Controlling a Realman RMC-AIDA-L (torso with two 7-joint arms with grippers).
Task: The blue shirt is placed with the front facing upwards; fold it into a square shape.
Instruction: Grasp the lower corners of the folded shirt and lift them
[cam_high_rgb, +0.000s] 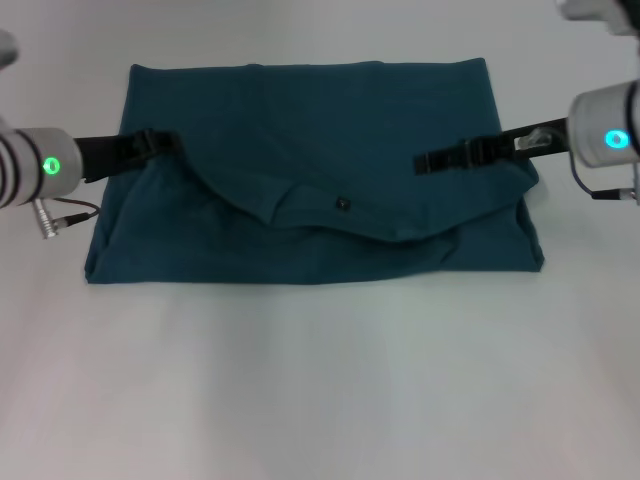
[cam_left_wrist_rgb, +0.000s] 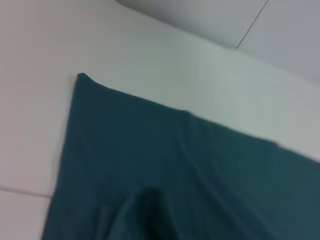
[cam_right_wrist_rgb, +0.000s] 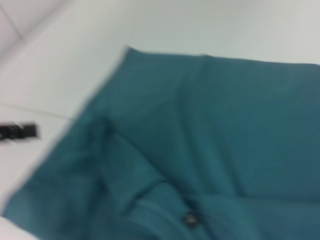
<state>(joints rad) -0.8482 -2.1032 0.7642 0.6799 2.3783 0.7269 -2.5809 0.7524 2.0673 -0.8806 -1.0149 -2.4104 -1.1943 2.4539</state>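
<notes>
The blue shirt (cam_high_rgb: 320, 120) lies on the white table as a wide, flat rectangle showing plain teal fabric. A flap is folded down over it, ending in a curved neckline edge with a small dark label (cam_high_rgb: 343, 203) near the middle. My left gripper (cam_high_rgb: 168, 143) reaches in from the left and sits at the flap's left end. My right gripper (cam_high_rgb: 422, 161) reaches in from the right, over the shirt's right part. The left wrist view shows a corner of the shirt (cam_left_wrist_rgb: 175, 175); the right wrist view shows the shirt (cam_right_wrist_rgb: 225, 125) and its label (cam_right_wrist_rgb: 190, 219).
The white table (cam_high_rgb: 320, 380) extends in front of the shirt and on both sides. A seam line crosses the surface (cam_left_wrist_rgb: 255, 22) beyond the shirt. A small black part (cam_right_wrist_rgb: 17, 131) shows past the shirt's edge in the right wrist view.
</notes>
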